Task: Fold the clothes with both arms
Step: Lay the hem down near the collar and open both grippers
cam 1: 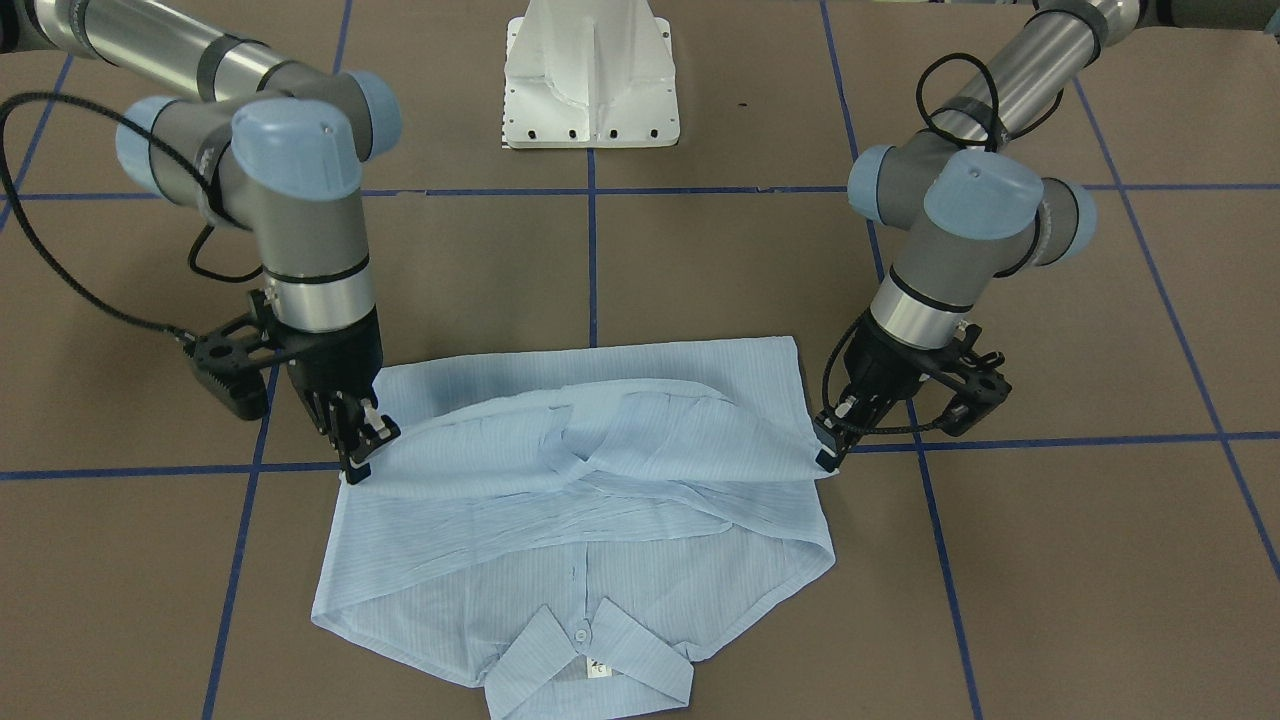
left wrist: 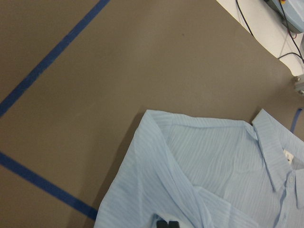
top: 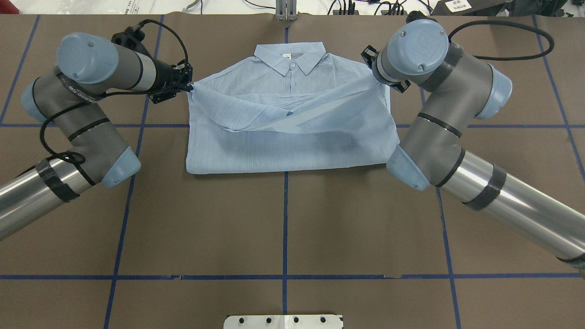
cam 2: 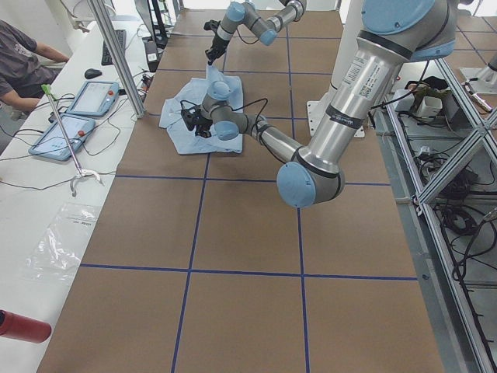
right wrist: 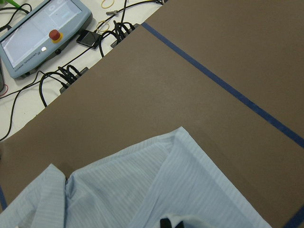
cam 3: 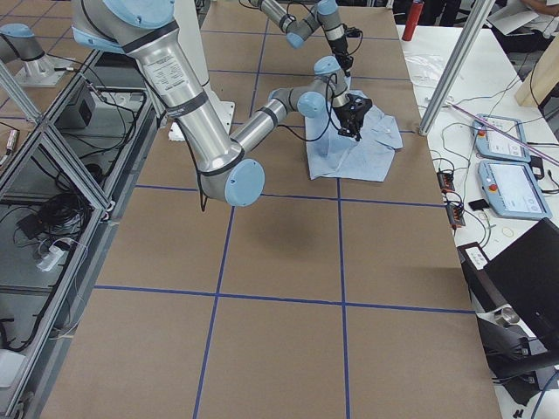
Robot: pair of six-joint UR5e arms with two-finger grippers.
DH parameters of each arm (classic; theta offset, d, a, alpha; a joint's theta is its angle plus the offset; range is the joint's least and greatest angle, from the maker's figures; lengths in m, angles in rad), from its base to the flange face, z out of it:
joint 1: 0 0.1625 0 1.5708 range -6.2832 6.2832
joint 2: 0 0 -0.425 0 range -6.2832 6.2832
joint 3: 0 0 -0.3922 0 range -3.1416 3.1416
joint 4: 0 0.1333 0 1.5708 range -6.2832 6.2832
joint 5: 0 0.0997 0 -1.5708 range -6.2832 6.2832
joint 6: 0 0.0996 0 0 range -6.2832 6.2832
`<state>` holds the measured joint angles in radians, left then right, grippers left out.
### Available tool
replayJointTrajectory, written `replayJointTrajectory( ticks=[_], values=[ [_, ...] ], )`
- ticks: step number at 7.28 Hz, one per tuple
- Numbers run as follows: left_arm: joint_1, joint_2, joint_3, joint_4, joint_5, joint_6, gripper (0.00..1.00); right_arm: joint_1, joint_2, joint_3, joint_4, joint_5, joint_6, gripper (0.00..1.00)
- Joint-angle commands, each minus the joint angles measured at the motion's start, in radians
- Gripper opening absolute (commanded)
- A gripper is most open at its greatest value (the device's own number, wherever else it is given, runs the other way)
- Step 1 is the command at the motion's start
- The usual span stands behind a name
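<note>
The pale-blue shirt (cam 1: 560,560) lies on the brown table, collar (top: 290,57) on the side away from the robot's base. Its lower part is doubled up over the body, and a band of cloth (top: 292,107) stretches between both grippers. My left gripper (cam 1: 825,455) is shut on the shirt's edge at one side, also seen in the overhead view (top: 188,87). My right gripper (cam 1: 360,455) is shut on the opposite edge; in the overhead view its wrist hides it. Both wrist views show shut fingertips on cloth, left (left wrist: 166,223) and right (right wrist: 171,222).
The white pedestal base (cam 1: 590,80) stands at the table's robot side. Blue tape lines (top: 285,219) cross the brown surface. Teach pendants (right wrist: 38,38) and cables lie beyond the table's far edge. A person (cam 2: 23,58) sits there.
</note>
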<state>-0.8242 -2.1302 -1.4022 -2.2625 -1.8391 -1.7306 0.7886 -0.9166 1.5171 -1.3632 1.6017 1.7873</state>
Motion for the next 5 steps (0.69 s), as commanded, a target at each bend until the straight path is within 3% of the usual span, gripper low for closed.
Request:
replayJointTrajectory(
  ticks=[1, 3, 5],
  values=[
    [-0.007, -0.071, 0.174, -0.108, 0.015, -0.001, 0.00, 0.044, 0.117, -0.237, 0.099, 0.024, -0.014, 0.00],
    [-0.007, -0.114, 0.274, -0.152, 0.061, -0.001, 0.00, 0.049, 0.117, -0.346, 0.228, 0.023, -0.017, 0.00],
    [-0.007, -0.129, 0.298, -0.155, 0.075, 0.000, 0.00, 0.052, 0.119, -0.368, 0.230, 0.024, -0.031, 0.00]
  ],
)
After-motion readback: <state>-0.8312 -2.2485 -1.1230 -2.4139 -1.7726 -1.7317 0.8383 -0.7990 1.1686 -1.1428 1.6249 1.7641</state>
